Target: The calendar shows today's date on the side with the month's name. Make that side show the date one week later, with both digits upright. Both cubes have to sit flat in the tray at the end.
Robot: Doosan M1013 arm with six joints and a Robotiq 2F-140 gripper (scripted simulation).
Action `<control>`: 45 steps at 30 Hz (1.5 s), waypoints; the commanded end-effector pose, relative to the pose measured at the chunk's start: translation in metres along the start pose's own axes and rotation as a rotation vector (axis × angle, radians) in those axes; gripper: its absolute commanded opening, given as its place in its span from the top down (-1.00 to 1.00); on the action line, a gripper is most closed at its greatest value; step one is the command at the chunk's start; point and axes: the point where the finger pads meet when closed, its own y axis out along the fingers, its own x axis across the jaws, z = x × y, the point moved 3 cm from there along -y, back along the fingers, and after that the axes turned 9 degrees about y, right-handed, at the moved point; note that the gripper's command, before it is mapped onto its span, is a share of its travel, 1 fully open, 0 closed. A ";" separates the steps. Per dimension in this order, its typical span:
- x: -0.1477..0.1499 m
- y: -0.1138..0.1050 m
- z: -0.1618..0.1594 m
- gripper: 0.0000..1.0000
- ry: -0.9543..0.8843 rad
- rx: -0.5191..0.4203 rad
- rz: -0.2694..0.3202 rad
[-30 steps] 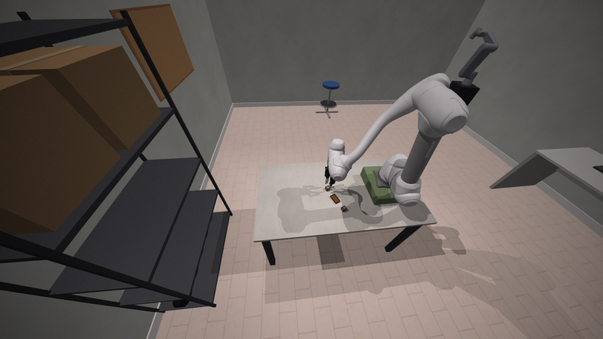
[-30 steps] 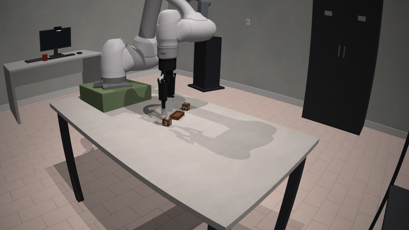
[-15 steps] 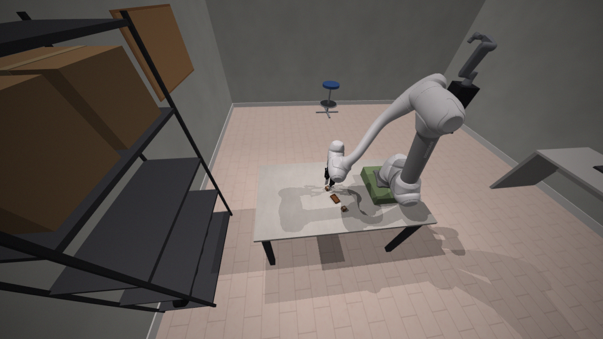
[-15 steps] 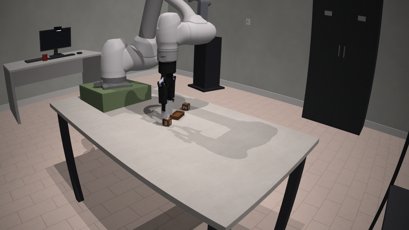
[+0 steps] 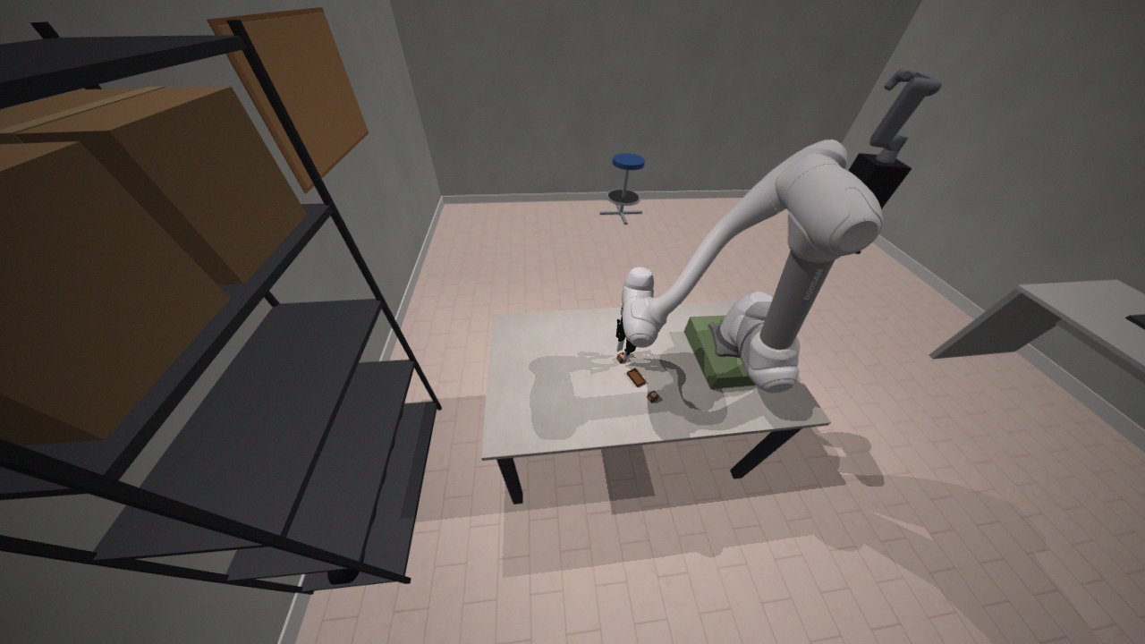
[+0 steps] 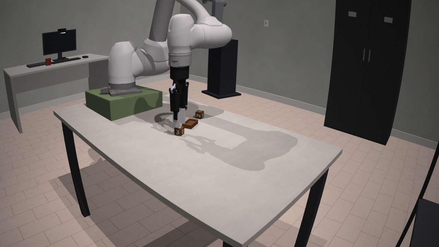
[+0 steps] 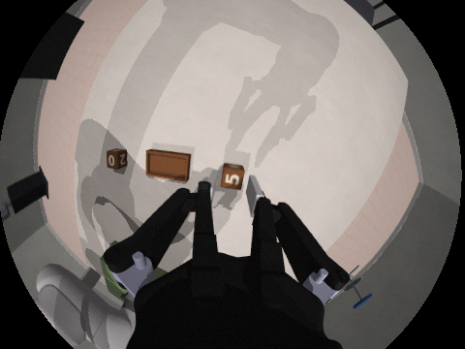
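Note:
A small brown tray (image 6: 190, 123) lies empty on the grey table; it also shows in the wrist view (image 7: 169, 163). One brown number cube (image 6: 179, 131) sits on the table beside the tray, with a 5 on top in the wrist view (image 7: 232, 176) and 3 and 0 on its sides. The second cube (image 6: 199, 114) sits on the table on the tray's other side, apart from it, showing a 2; in the wrist view (image 7: 116, 159) it is left of the tray. My gripper (image 6: 178, 117) (image 7: 232, 181) points straight down just above the first cube, fingers partly open and empty.
The arm's green base block (image 6: 124, 100) stands on the table close behind the tray and cubes. The table edge lies clear of them on every side. A desk, a black cabinet and shelves stand off the table.

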 end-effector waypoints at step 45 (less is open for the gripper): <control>0.000 0.017 0.000 0.28 0.000 0.000 0.000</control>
